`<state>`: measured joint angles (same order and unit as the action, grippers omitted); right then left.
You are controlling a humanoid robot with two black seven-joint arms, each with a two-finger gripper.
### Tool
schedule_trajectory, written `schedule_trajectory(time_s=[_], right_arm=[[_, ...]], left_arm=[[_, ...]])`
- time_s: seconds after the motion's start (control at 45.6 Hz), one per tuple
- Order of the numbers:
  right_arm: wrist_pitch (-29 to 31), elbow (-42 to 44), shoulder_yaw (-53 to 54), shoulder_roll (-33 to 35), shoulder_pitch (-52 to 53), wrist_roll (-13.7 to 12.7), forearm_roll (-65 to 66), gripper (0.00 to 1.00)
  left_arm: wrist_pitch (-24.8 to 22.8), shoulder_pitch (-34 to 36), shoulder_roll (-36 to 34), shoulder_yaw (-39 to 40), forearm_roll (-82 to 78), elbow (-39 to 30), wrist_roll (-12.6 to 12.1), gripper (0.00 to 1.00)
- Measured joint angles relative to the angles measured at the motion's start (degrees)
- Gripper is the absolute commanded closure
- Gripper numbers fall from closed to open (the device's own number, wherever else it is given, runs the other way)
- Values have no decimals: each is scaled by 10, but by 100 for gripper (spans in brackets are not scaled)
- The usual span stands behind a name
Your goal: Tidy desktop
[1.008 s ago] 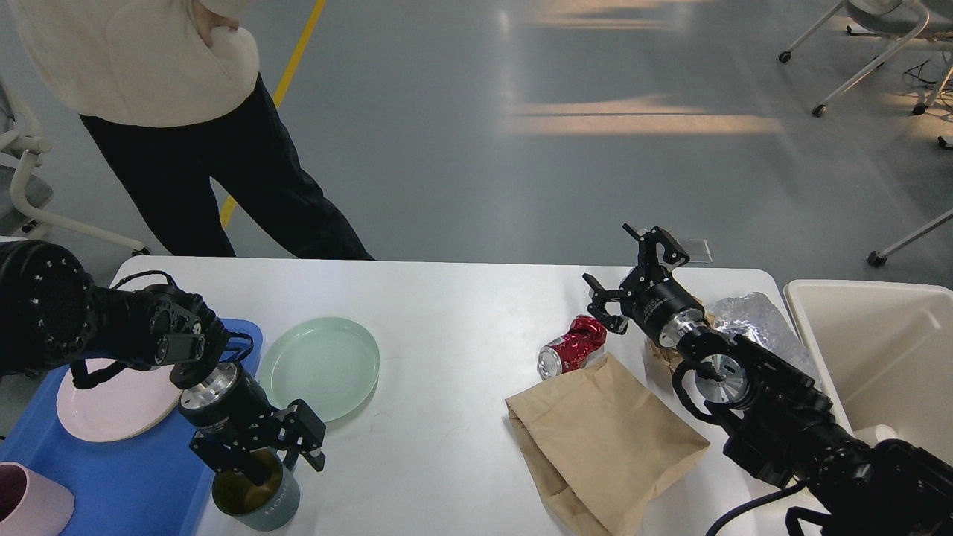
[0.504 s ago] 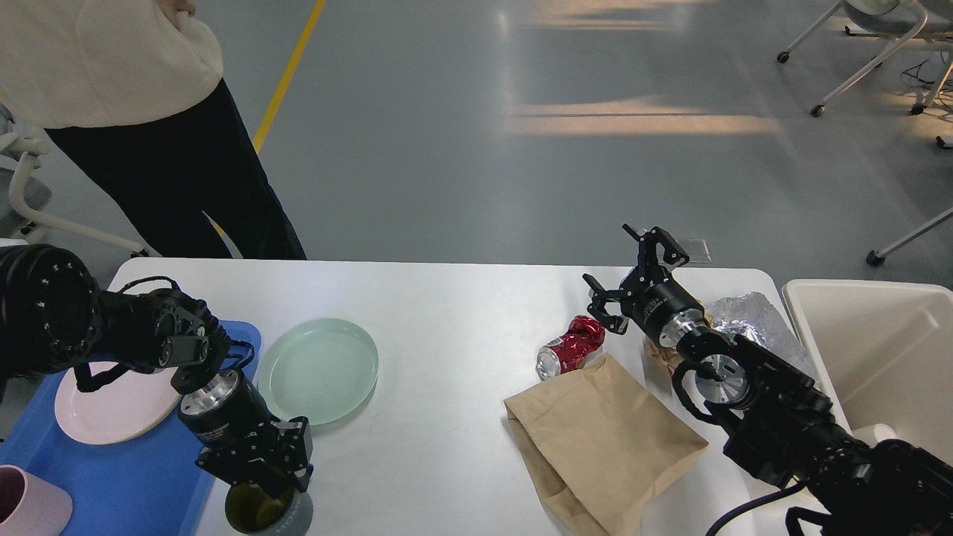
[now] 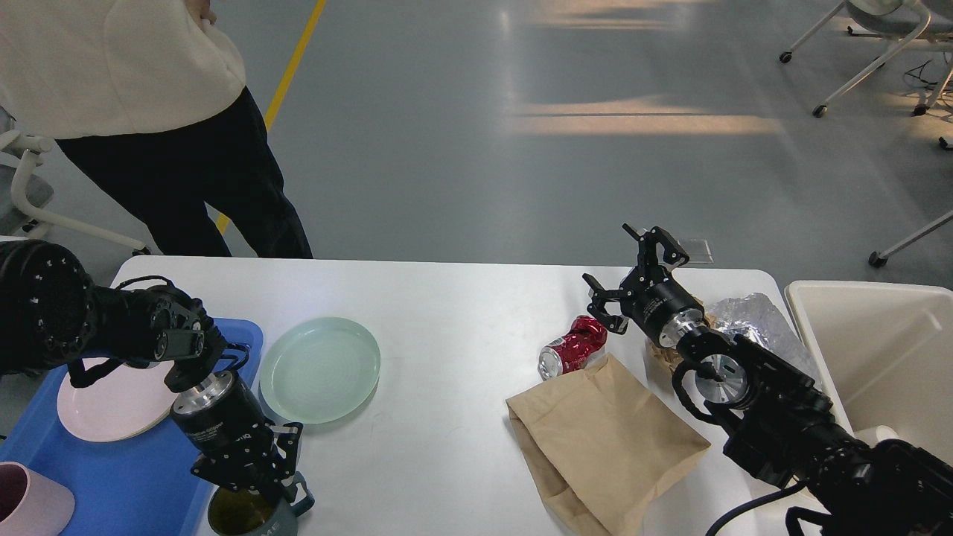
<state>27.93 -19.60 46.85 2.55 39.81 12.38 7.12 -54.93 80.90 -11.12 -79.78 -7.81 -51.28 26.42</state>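
Low at frame edge, left claw (image 3: pixel 249 476) clenched on cut-off mug (image 3: pixel 253 517), right claw (image 3: pixel 633 272) released above desktop (image 3: pixel 447 313)

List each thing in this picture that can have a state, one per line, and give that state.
Left gripper: shut on the mug's rim.
Right gripper: open, holding nothing.
Grey-green mug: upright, gripped.
Red can: crushed, on its side.
Paper bag: lying flat.
Green plate: empty, on the desktop.
Pink plate: empty, in the blue tray.
Cream bin: open.
Foil: crumpled.
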Motion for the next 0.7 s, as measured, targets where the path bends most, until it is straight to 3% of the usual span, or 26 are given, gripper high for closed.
schedule_trajectory(time_s=[0.329, 0.701], right_arm=[[0, 0, 0, 0, 0, 0, 0, 0], [0, 0, 0, 0, 0, 0, 0, 0]], left_arm=[[-1, 21, -3, 1, 1, 0, 3, 100], [-1, 105, -6, 1, -1, -10, 0, 100]])
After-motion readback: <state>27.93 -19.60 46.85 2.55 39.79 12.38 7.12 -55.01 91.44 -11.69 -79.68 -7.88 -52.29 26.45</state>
